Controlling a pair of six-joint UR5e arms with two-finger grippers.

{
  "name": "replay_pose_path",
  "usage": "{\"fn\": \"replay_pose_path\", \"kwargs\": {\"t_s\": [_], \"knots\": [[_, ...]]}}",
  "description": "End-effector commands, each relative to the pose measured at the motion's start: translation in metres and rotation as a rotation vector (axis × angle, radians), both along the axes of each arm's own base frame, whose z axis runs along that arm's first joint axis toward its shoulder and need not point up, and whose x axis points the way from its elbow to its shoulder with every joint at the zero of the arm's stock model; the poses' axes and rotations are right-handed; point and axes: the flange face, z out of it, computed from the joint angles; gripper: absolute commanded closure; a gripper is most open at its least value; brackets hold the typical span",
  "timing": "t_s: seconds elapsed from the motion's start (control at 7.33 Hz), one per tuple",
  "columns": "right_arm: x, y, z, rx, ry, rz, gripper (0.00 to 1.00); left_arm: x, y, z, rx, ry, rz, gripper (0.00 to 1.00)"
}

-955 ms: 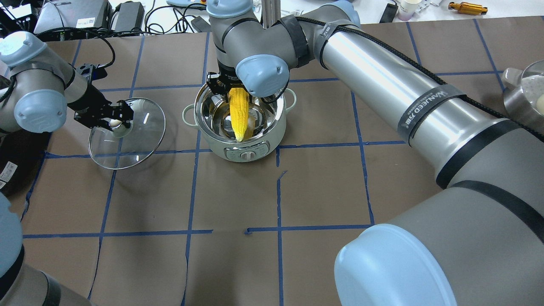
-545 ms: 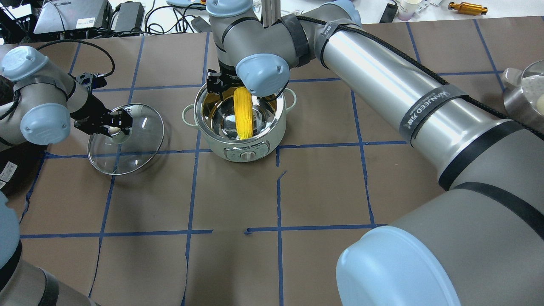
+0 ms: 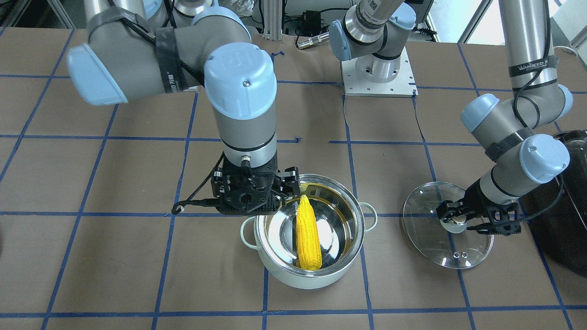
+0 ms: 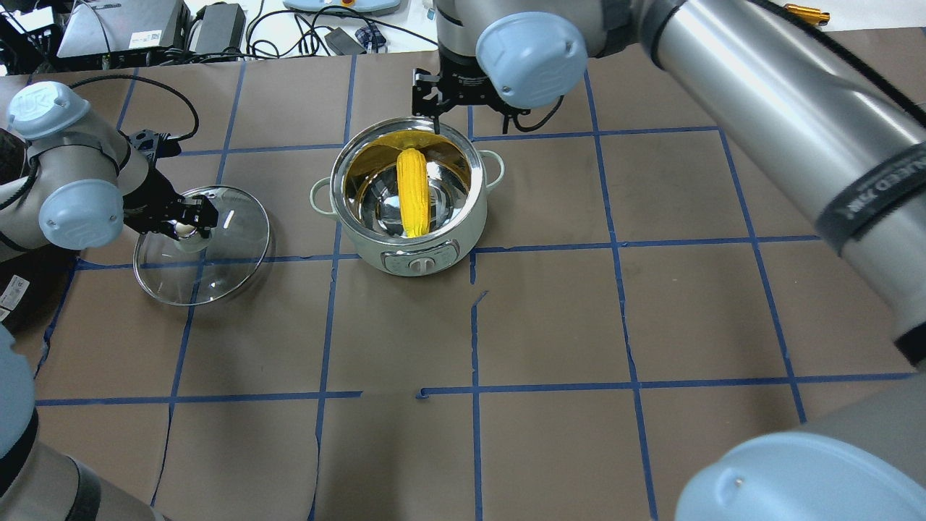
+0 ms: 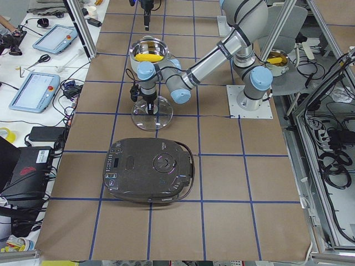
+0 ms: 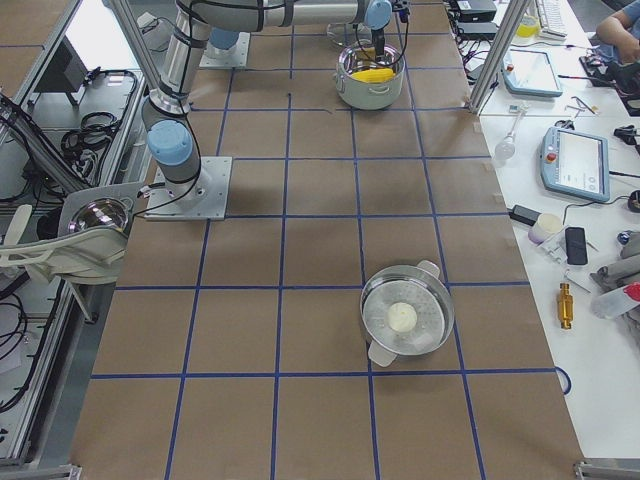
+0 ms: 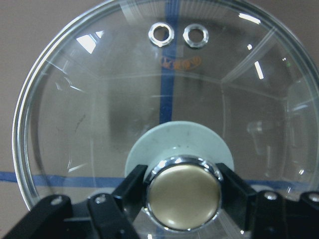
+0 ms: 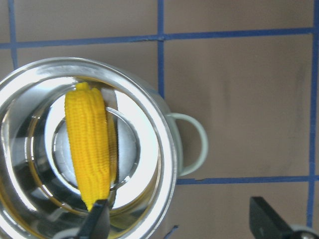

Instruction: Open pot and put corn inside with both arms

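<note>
Since the bright yellow corn cob (image 4: 414, 189) lies loose inside the mint-green steel-lined pot (image 4: 463, 226), just below the released right gripper (image 8: 182, 221), both steps look done. Left gripper (image 4: 189, 226) clenches the clear glass lid (image 7: 99, 99) by its brass knob (image 7: 183, 195); letting go remains.

- The table (image 4: 550, 325) is covered in brown sheets, crossed by blue tape lines (image 4: 475, 340) that mark out a grid.
- The pot (image 4: 463, 242) stands on it, open, just below and beside the right gripper (image 3: 253, 195).
- The glass lid (image 4: 217, 268) sits level under the left gripper (image 4: 187, 223); whether its rim touches the table cannot be told.
- A black appliance (image 5: 148, 169) lies flat near the left gripper, on the side away from the pot.
- A steel pan (image 6: 372, 300) with two handles stands well apart from the right gripper, towards the table's far right end.
- A pale mounting plate (image 3: 378, 80) lies well apart from both grippers.
</note>
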Motion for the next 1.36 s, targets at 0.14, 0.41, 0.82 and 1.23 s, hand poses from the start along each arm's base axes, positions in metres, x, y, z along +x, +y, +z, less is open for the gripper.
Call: {"fn": "replay_pose_path", "kwargs": {"t_s": [0.14,0.41,0.82,1.23], "knots": [[-0.145,0.050,0.033,0.056,0.027,-0.028,0.00,0.001,-0.001,-0.003,0.007,0.000,-0.015,0.20],[-0.173,0.090,0.044,0.099,0.046,0.023,0.00,0.004,-0.002,0.001,0.005,-0.002,-0.017,0.00],[-0.175,0.115,0.045,0.197,0.050,0.017,0.00,-0.024,-0.022,0.110,0.031,0.016,-0.045,0.03],[-0.175,0.129,0.059,0.197,0.050,0.015,0.00,-0.188,-0.022,0.233,-0.058,-0.085,-0.087,0.09]]}}
